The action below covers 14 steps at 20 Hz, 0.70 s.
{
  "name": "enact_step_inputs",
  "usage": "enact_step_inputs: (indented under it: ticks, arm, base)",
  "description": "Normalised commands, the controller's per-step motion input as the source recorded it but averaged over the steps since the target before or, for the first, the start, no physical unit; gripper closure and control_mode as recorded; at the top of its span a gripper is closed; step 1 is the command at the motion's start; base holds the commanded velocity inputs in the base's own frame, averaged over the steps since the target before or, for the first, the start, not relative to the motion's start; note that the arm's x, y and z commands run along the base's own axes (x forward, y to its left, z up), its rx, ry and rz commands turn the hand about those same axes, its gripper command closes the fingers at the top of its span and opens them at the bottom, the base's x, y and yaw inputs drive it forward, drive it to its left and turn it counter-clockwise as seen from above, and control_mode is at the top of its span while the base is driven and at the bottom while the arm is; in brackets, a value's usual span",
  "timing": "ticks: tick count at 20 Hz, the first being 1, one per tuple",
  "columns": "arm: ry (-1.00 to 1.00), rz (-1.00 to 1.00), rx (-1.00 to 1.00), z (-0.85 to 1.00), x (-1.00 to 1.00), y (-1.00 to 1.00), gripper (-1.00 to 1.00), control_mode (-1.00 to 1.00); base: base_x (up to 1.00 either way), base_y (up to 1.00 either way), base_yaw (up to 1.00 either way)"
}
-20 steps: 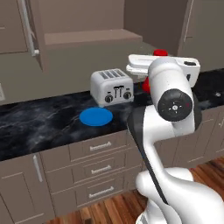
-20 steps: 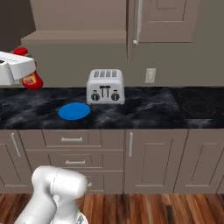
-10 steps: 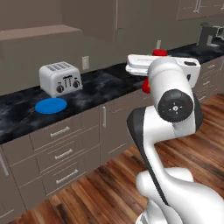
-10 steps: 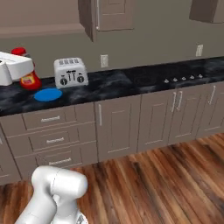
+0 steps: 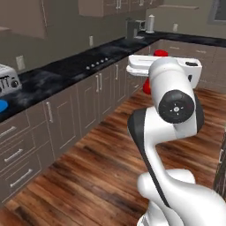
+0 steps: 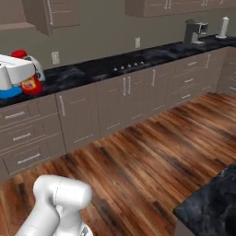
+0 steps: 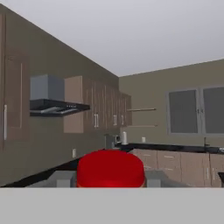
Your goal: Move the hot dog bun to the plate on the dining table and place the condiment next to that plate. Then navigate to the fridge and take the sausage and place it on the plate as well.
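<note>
While the base is driving through the kitchen with the condiment bottle (image 6: 31, 78) in the gripper (image 7: 111, 183), the step in hand looks like the carry toward the dining table, and doing it well means keeping the hand level and the bottle upright so it neither tips nor slips before it is set down beside the plate. Going left to right in the left base view, the toaster (image 5: 7, 81) sits at the far left edge of the dark counter (image 5: 70, 70), the cooktop (image 5: 98, 64) lies further along its top, the coffee machine (image 5: 133, 27) stands at the far corner, and the arm (image 5: 174, 106) fills the right side, folded high with the forearm held roughly level and the hand pointing away from the camera. In the right base view the hand reaches in at the left edge, level with the counter top, with the red bottle just behind it. In the hand view the bottle's red cap (image 7: 110, 168) sits between the finger tips, so the jaws appear narrowly set and clamped on the bottle, though the contact itself is partly hidden. A dark slab at the lower right corner of the right base view (image 6: 209, 203) may be the dining table; the plate cannot be made out.
</note>
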Motion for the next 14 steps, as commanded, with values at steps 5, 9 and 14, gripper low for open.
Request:
enact_step_inputs:
  ticks: [5,9,14]
  arm:
    - [0.00,0.00,0.00,0.00,0.00,0.00,1.00,1.00]
    - [0.00,0.00,0.00,0.00,0.00,0.00,1.00,1.00]
    - [0.00,0.00,0.00,0.00,0.00,0.00,1.00,1.00]
  base:
    - [-0.87,-0.38,-0.50]
    - [-0.71,-0.71,-0.41]
    - [-0.62,-0.86,-0.37]
